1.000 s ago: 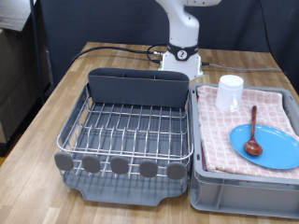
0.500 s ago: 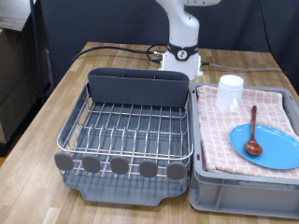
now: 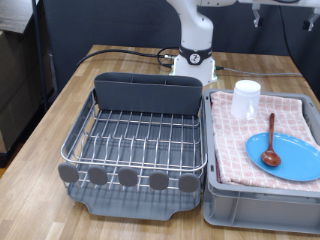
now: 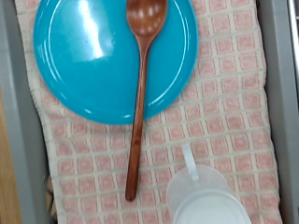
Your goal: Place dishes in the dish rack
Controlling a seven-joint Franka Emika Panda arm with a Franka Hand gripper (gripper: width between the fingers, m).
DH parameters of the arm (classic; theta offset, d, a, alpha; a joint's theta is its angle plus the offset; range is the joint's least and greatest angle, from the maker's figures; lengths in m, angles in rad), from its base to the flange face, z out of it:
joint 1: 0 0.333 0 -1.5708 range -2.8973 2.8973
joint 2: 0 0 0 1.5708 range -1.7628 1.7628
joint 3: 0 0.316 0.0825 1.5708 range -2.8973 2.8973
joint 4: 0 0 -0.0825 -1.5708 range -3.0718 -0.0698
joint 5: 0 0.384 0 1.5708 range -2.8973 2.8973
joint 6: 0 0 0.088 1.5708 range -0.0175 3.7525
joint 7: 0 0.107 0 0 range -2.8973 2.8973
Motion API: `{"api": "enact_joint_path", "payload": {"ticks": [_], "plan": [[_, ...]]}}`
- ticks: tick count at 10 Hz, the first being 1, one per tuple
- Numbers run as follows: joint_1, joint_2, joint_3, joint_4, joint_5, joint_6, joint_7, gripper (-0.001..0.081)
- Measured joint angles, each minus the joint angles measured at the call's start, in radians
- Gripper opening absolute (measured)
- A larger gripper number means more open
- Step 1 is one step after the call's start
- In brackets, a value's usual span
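Observation:
The light-blue plate (image 3: 290,160) lies on the pink checked cloth in the grey crate (image 3: 255,205) at the exterior view's right. The reddish-brown wooden spoon (image 3: 271,143) rests with its bowl on the plate. The white cup (image 3: 246,99) stands at the crate's far end. The dish rack (image 3: 140,140) holds no dishes. Both fingers of my gripper (image 3: 272,5) show at the exterior view's top, above the crate. The wrist view looks straight down on the plate (image 4: 93,65), spoon (image 4: 140,103) and cup (image 4: 207,198); no fingers show in it.
The rack's tall grey utensil trough (image 3: 148,93) stands at its far side, and round grey tabs (image 3: 128,178) line its near edge. The robot base (image 3: 195,62) and a black cable (image 3: 120,52) sit behind it on the wooden table (image 3: 45,130).
My gripper with both fingers has come into the exterior view's top right edge. The dishes and the rack have not moved.

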Motion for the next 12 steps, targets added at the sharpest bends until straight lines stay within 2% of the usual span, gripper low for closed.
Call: {"api": "enact_joint_path", "payload": {"ticks": [2,4,7,9,12], "plan": [[-0.004,0.053,0.02,-0.022,-0.04,0.082,0.063,0.0803],[-0.004,0.055,0.019,-0.021,-0.05,0.09,0.052,0.0803],[-0.003,0.127,0.027,-0.024,-0.079,0.225,0.037,0.0803],[-0.003,0.193,0.043,-0.021,-0.143,0.276,0.132,0.0803],[-0.002,0.274,0.068,-0.02,-0.265,0.322,0.339,0.0803]]}}
